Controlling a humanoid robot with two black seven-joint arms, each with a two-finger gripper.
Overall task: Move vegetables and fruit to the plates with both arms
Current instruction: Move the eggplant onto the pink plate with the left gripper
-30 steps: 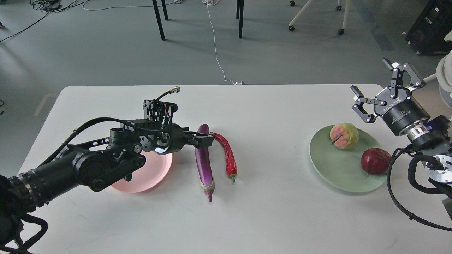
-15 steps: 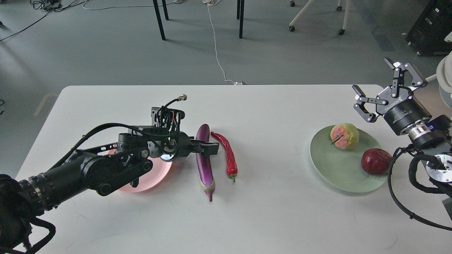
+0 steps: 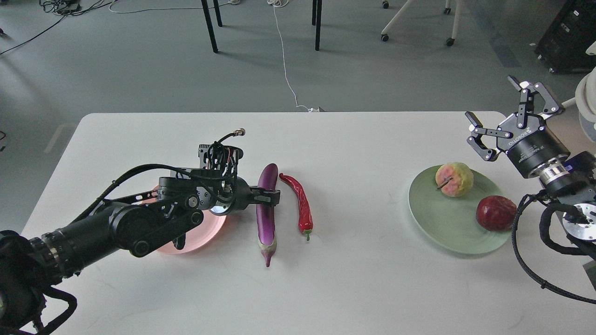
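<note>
My left gripper lies across the middle of the long purple eggplant and is shut on it at the table's centre. The red chili pepper lies just right of the eggplant, apart from it. The pale pink plate sits under my left arm, mostly hidden, with nothing visible on its exposed part. The pale green plate at the right holds the yellow-green fruit and the dark red fruit. My right gripper is open and empty, raised above the table's far right corner, behind the green plate.
The white table has bare surface between the chili and the green plate and along the front. Chair and table legs and a white cable are on the floor beyond the far edge.
My left gripper reached over the eggplant, then drew back a little to the left; the eggplant has swung with it, its stem end shifting left, away from the chili. The right gripper barely moved.
</note>
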